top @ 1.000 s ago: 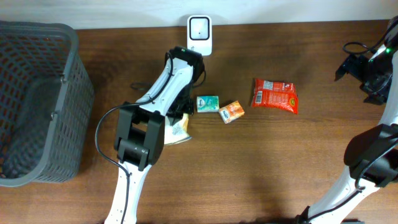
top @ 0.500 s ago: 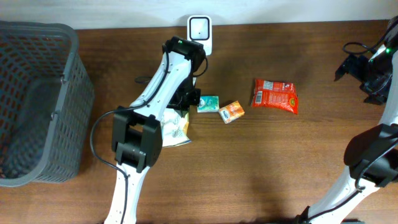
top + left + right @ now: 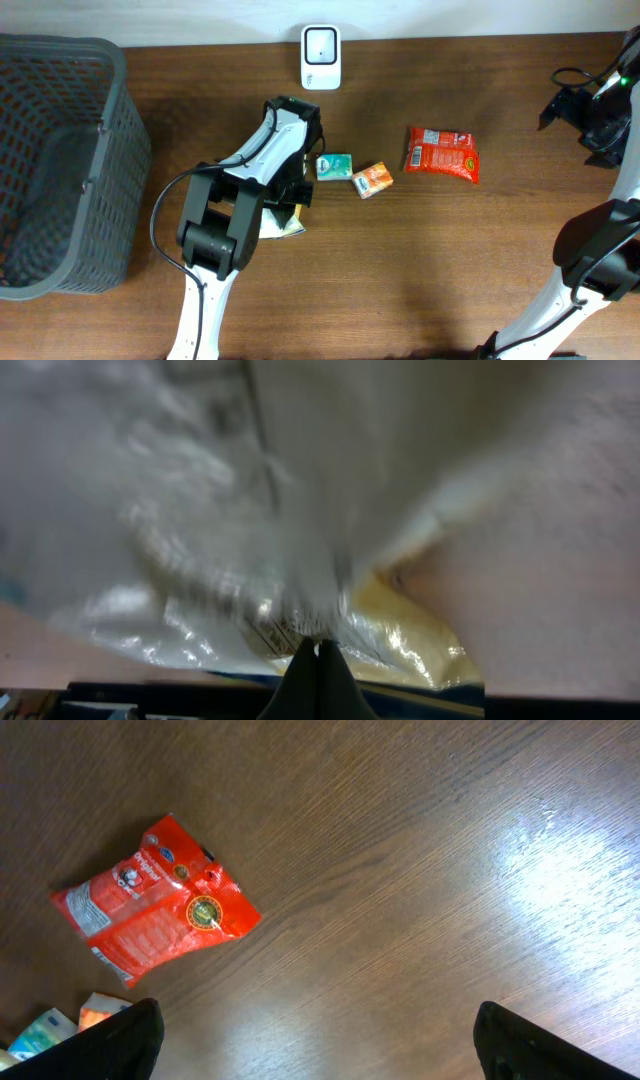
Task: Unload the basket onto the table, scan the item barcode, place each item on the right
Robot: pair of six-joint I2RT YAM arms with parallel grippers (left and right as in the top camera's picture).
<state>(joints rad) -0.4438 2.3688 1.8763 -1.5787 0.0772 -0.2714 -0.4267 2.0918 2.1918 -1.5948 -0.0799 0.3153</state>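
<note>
One red packet (image 3: pixel 441 153), one green pack (image 3: pixel 334 166), one orange pack (image 3: pixel 371 179), one foil bag (image 3: pixel 200 510) pinched by the folded left gripper (image 3: pixel 318 652); right gripper (image 3: pixel 318 1040) wide.

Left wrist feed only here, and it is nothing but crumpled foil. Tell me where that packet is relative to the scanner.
Observer: The foil packet shows beneath the left arm, well in front of the white scanner, which stands at the far edge of the table.
Operator: List what lies near it.
Observer: A green packet and an orange packet lie just beyond it to the right, with a red snack bag further right.
Operator: Report the right gripper.
Observer: The right gripper is open and holds nothing, over the right side of the table.
</note>
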